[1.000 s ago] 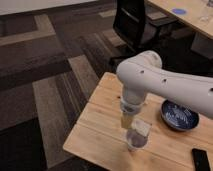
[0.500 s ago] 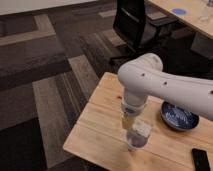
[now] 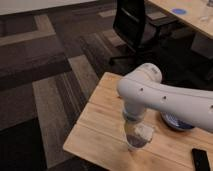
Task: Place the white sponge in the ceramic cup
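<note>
At the near right corner of the wooden table (image 3: 100,125) lies a black phone (image 3: 201,161), partly cut off by the frame edge. Just left of it, close to the table's front edge, stands the cup (image 3: 136,142), small and pale. The pincer (image 3: 137,131) hangs straight down over the cup, closed, with the sponge (image 3: 143,133) pinched between its fingers. The sponge shows as an off-white block at the cup's mouth, on the right side of the pincer; whether it already touches the rim or the inside of the cup cannot be told. Above, the thick white arm (image 3: 165,97) bends over the table and runs off to the right. Behind the arm, partly hidden by it, sits a dark blue bowl (image 3: 175,123). Beyond the table, on the striped carpet (image 3: 45,75), stands a black office chair (image 3: 134,25). At the far right another table (image 3: 192,17) carries a blue disc (image 3: 178,10).
</note>
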